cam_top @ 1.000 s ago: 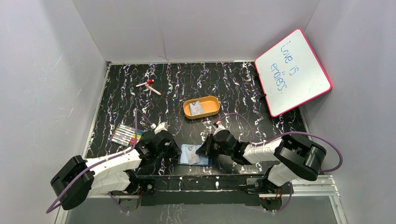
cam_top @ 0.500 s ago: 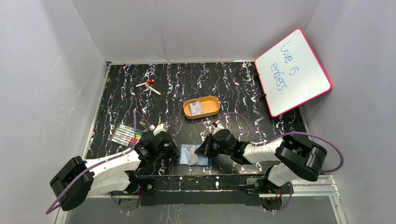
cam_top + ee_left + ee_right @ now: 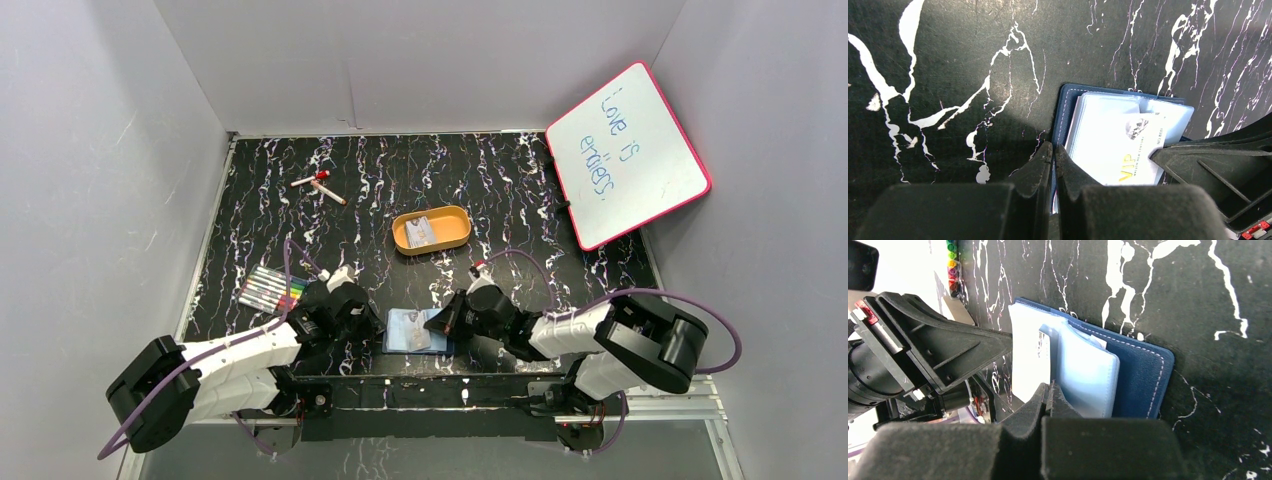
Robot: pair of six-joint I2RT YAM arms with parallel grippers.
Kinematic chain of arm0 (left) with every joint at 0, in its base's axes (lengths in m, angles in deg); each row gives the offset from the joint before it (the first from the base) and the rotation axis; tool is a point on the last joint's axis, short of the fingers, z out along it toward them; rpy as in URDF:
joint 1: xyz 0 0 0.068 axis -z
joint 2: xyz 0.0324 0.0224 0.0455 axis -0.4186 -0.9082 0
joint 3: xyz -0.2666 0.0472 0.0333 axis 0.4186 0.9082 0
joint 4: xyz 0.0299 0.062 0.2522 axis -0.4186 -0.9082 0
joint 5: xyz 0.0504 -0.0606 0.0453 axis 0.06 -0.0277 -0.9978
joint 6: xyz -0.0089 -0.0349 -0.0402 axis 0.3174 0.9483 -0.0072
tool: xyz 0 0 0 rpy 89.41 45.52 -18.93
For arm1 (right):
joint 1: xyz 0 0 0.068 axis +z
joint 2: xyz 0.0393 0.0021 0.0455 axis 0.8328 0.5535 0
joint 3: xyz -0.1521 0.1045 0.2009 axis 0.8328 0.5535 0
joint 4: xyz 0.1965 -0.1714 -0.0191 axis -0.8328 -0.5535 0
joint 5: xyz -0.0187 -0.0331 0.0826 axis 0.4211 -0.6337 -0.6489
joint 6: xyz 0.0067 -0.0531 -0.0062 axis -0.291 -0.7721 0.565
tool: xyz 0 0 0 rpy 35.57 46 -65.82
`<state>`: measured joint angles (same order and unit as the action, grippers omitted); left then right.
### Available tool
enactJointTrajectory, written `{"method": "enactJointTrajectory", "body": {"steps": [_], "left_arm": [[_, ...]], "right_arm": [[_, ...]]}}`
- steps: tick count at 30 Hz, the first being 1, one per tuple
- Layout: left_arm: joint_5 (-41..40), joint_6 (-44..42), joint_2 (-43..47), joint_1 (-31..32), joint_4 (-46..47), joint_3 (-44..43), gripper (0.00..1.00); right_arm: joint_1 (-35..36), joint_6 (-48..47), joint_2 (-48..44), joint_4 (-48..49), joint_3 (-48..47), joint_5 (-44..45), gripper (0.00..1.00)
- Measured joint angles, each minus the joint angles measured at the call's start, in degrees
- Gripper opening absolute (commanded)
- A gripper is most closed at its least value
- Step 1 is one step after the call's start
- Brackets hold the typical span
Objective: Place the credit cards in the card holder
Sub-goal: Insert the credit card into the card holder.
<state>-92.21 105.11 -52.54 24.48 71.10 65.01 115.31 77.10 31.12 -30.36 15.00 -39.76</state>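
Observation:
The navy card holder (image 3: 432,346) lies open near the table's front edge, between my two grippers. A white credit card (image 3: 1128,152) marked VIP lies on its light blue pockets (image 3: 1088,372); the card also shows in the right wrist view (image 3: 1028,357). My left gripper (image 3: 1053,150) is almost shut on the holder's navy left edge (image 3: 1065,112). My right gripper (image 3: 1049,389) is shut, its tips at the seam between card and pocket, with nothing visibly between them. Another credit card (image 3: 420,232) lies in the orange oval tray (image 3: 455,236).
A pack of coloured markers (image 3: 270,290) lies left of my left arm. Red-capped markers (image 3: 318,182) lie at the far left. A pink-framed whiteboard (image 3: 625,155) leans on the right wall. The two grippers (image 3: 378,325) (image 3: 438,322) are close together over the holder.
The right arm has shifted slightly right and to the front. The card has settled from tilted to flatter on the holder. The left gripper has stayed at the holder's edge.

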Motion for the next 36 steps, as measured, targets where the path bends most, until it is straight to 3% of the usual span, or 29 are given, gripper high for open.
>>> {"method": "enactJointTrajectory", "body": {"steps": [19,36], "left_arm": [[0.5,1.97,0.55,0.0,0.68,0.92,0.01],[0.68,2.36,0.37,0.0,1.07,0.98,0.0]], "right_arm": [[0.48,3.1,-1.03,3.15,2.14,3.76,0.0],[0.85,2.97,5.25,9.09,1.68,0.72,0.0]]}}
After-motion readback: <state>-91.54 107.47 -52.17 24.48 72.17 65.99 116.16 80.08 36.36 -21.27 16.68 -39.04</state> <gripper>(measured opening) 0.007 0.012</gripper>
